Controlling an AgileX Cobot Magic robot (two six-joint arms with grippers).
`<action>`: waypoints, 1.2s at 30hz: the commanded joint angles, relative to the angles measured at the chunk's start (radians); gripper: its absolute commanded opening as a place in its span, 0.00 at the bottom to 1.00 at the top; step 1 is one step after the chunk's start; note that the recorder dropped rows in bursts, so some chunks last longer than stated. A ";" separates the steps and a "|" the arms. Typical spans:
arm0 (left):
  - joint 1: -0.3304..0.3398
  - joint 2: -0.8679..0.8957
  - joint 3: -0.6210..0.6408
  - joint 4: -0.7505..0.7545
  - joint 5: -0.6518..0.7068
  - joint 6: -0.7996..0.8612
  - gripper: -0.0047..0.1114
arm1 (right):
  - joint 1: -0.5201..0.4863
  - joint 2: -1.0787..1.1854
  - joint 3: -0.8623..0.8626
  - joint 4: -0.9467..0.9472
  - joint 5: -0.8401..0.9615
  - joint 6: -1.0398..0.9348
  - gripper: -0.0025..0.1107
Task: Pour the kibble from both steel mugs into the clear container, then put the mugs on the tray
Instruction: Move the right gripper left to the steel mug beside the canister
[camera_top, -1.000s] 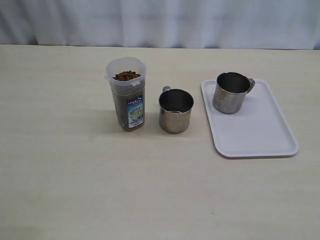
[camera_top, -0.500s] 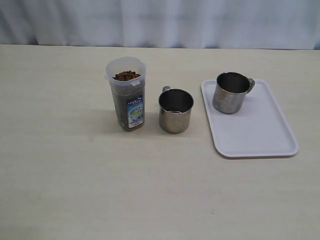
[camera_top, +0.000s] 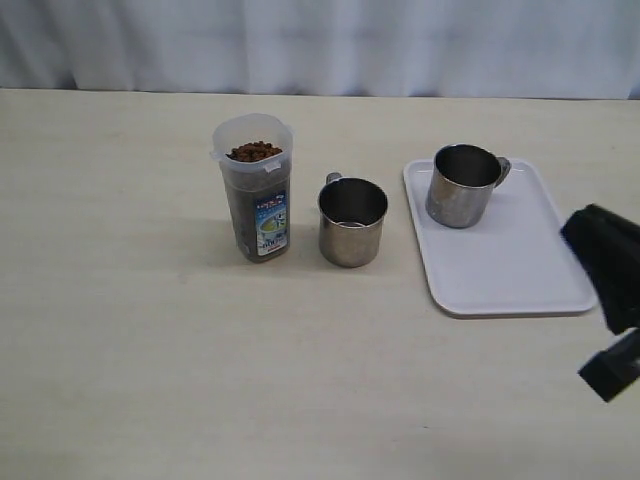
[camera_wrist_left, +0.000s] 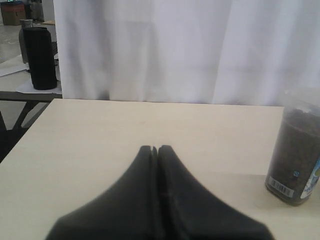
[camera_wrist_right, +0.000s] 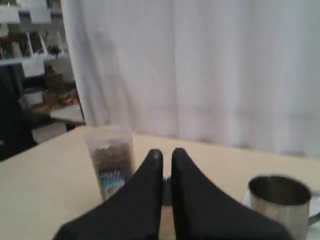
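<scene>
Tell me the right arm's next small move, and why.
Probably open the right end effector and reach toward the steel mug standing off the tray. That end effector is shut and empty, the kibble already fills the clear container, and only the other mug is on the tray.

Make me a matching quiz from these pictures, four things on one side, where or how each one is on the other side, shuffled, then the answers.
Things:
1. kibble
2. tray
3. left claw
4. middle mug

Place or state:
A. shut, holding nothing
B. on the bare table
C. in the clear container
D. under the other mug

Pairs: 1-C, 2-D, 3-A, 4-B.
</scene>
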 joint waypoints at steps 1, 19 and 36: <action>0.001 -0.002 0.003 0.004 -0.005 0.000 0.04 | -0.002 0.447 -0.091 -0.087 -0.191 -0.016 0.28; 0.001 -0.002 0.003 0.004 -0.005 0.000 0.04 | 0.074 1.128 -0.563 -0.314 -0.199 -0.284 0.78; 0.001 -0.002 0.003 0.004 -0.005 0.000 0.04 | 0.381 1.138 -0.821 -0.076 0.335 -0.260 0.99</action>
